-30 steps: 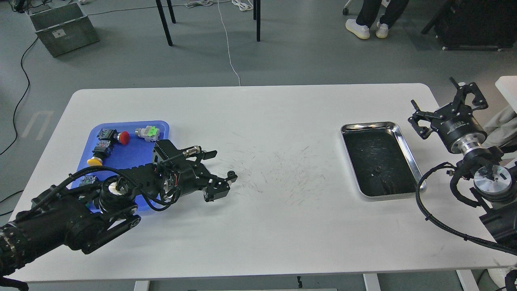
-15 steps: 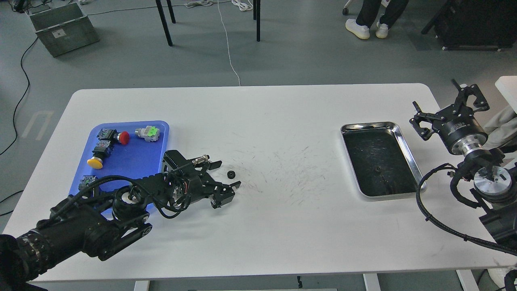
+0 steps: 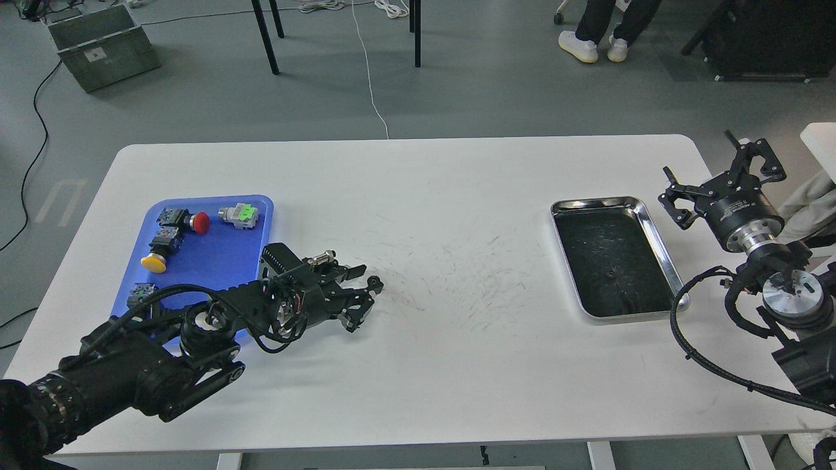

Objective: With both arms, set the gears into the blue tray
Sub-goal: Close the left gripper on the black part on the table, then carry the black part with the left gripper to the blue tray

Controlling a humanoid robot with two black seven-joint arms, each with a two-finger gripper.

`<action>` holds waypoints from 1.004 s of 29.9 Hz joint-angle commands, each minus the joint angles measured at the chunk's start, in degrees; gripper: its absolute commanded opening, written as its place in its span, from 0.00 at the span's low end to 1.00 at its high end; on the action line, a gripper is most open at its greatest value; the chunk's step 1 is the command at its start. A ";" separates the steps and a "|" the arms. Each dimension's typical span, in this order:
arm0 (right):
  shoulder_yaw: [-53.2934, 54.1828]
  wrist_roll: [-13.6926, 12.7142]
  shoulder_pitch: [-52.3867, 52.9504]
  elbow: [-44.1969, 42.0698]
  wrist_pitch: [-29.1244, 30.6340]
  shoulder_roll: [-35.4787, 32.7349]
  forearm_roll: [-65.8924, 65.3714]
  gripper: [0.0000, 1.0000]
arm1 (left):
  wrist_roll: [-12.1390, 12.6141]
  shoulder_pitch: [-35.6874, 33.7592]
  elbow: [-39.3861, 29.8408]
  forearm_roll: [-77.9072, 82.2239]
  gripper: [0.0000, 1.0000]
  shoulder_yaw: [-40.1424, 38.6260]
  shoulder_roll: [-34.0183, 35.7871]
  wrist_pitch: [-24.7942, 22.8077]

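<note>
Gear (image 3: pixel 374 282): tiny black toothed ring, centre-left of frame on the desk (image 3: pixel 418 196), at the left gripper (image 3: pixel 364 287) tips, grip unconfirmed; judged light, rigid, roll-prone; pinch across the rim

Glossy blue plastic tray (image 3: pixel 215 261), shiny steel tray (image 3: pixel 656 251)

The scene is evenly and brightly lit from overhead, soft short shadows being cast beneath the left arm (image 3: pixel 150 365) onto the white tabletop (image 3: pixel 424 365), glare being seen along the steel tray (image 3: pixel 656 238) rim, and focus kept sharp throughout.
</note>
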 commanded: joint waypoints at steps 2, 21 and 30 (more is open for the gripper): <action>-0.09 0.00 0.00 0.03 0.00 0.15 0.00 0.97 | 0.08 0.69 0.00 0.01 0.09 -0.01 0.01 -0.05; -0.53 0.00 0.35 0.55 0.00 0.15 0.00 0.97 | 0.00 -9.59 -11.42 -15.65 0.09 -0.36 19.59 -0.22; -0.62 -0.09 0.62 0.64 -0.09 0.33 0.00 0.97 | -0.09 -6.71 -8.27 -25.58 0.10 -0.01 27.43 -1.29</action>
